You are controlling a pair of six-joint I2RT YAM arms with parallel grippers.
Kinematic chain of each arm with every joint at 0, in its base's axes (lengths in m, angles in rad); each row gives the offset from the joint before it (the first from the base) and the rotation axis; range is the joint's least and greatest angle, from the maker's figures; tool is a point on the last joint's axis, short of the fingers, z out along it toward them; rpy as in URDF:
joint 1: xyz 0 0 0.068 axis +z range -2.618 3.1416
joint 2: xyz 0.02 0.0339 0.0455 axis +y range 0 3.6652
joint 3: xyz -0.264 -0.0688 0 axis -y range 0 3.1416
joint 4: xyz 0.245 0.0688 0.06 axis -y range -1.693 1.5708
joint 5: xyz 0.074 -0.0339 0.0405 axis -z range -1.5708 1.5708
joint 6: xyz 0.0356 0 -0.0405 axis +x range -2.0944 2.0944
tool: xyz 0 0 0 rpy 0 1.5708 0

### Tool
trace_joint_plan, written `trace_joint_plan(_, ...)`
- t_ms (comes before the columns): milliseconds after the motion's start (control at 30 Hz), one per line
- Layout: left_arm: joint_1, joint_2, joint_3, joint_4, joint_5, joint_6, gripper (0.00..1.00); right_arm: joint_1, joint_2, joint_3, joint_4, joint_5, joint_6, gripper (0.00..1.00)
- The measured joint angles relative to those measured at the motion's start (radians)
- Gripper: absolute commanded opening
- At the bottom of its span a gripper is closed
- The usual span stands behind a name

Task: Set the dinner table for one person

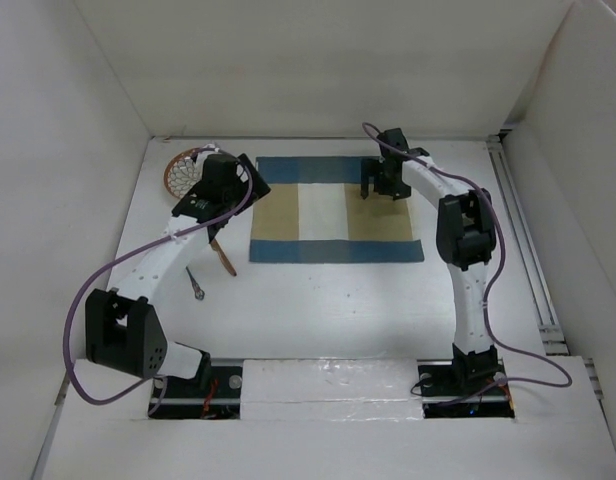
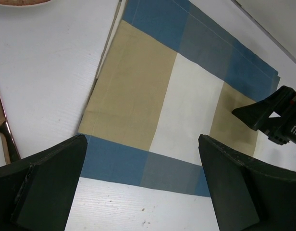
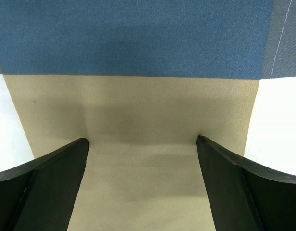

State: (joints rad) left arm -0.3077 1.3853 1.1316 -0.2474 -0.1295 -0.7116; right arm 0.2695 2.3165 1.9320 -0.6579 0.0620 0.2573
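The dinner table (image 1: 318, 310) is a white surface walled by white panels. A blue, tan and white checked placemat (image 1: 333, 210) lies flat at its middle back. My left gripper (image 1: 238, 185) hangs open just off the mat's left edge, and nothing lies between its fingers (image 2: 142, 139). My right gripper (image 1: 373, 188) stands open, pointing down over the mat's right tan square (image 3: 138, 110). Its tips (image 3: 142, 139) are at or just above the cloth; I cannot tell whether they touch.
A round plate (image 1: 180, 170) with an orange lattice pattern sits at the back left, partly under the left arm. Copper-coloured cutlery (image 1: 223, 255) lies left of the mat, with a small spoon (image 1: 195, 285) nearer the front. The right gripper (image 2: 275, 115) shows in the left wrist view.
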Motion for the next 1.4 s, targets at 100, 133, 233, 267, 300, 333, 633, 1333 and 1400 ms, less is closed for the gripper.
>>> trace_joint_plan(100, 0.000, -0.004, -0.003, 0.000, -0.006, 0.000, 1.00, 0.000, -0.006, -0.010, 0.007, 0.000, 0.002, 1.00)
trace_joint_plan(133, 0.000, -0.005, -0.006, -0.001, -0.008, 0.000, 1.00, 0.000, -0.013, -0.019, 0.010, -0.001, 0.007, 1.00)
trace_joint_plan(233, 0.000, -0.005, -0.008, -0.006, -0.019, -0.001, 1.00, 0.000, -0.040, -0.051, 0.010, -0.004, 0.029, 1.00)
trace_joint_plan(267, 0.000, -0.005, -0.008, -0.008, -0.026, -0.003, 1.00, 0.000, -0.057, -0.067, 0.007, -0.008, 0.036, 1.00)
trace_joint_plan(300, 0.000, -0.005, -0.008, -0.010, -0.035, -0.006, 1.00, 0.000, -0.076, -0.079, 0.002, -0.010, 0.045, 1.00)
trace_joint_plan(333, 0.000, -0.005, -0.008, -0.018, -0.048, -0.013, 1.00, 0.000, -0.100, -0.093, 0.004, -0.010, 0.056, 1.00)
trace_joint_plan(633, 0.006, 0.019, 0.095, -0.112, -0.164, -0.070, 1.00, 0.035, -0.521, -0.223, 0.058, 0.051, 0.106, 1.00)
trace_joint_plan(1333, 0.536, 0.480, 0.263, 0.022, 0.119, -0.115, 0.98, 0.329, -1.485, -0.955, 0.282, -0.110, 0.151, 1.00)
trace_joint_plan(1400, 0.536, 0.533, 0.298, 0.022, 0.119, -0.113, 0.96, 0.334, -1.526, -0.967, 0.279, -0.139, 0.156, 1.00)
